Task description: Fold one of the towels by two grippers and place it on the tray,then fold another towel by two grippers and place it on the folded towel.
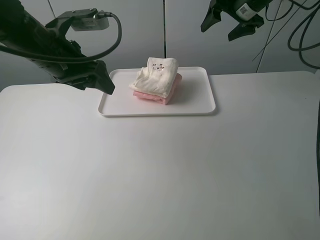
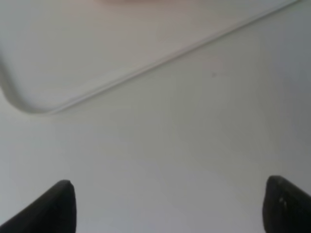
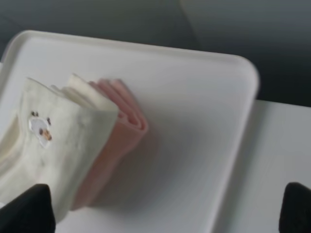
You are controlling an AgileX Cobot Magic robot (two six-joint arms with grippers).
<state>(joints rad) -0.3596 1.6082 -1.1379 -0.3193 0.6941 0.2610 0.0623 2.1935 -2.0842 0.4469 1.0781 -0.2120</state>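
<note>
The white tray [image 1: 200,102] lies at the back middle of the table. On it rests the folded pink towel [image 1: 169,93], and the folded cream towel [image 1: 155,76] with its small embroidered label lies on top of the pink one. The right wrist view shows the same stack: cream towel [image 3: 48,141] over pink towel [image 3: 121,131] on the tray [image 3: 204,97]. My left gripper [image 1: 100,80] hangs open just off the tray's left edge, fingertips [image 2: 53,206] wide apart over bare table. My right gripper [image 1: 232,25] is raised high above the tray's right side, open and empty.
A grey wall panel stands behind the table. Black cables [image 1: 300,35] trail at the upper right. The tray's rounded corner and rim [image 2: 146,68] cross the left wrist view. White tabletop [image 1: 160,175] stretches in front of the tray.
</note>
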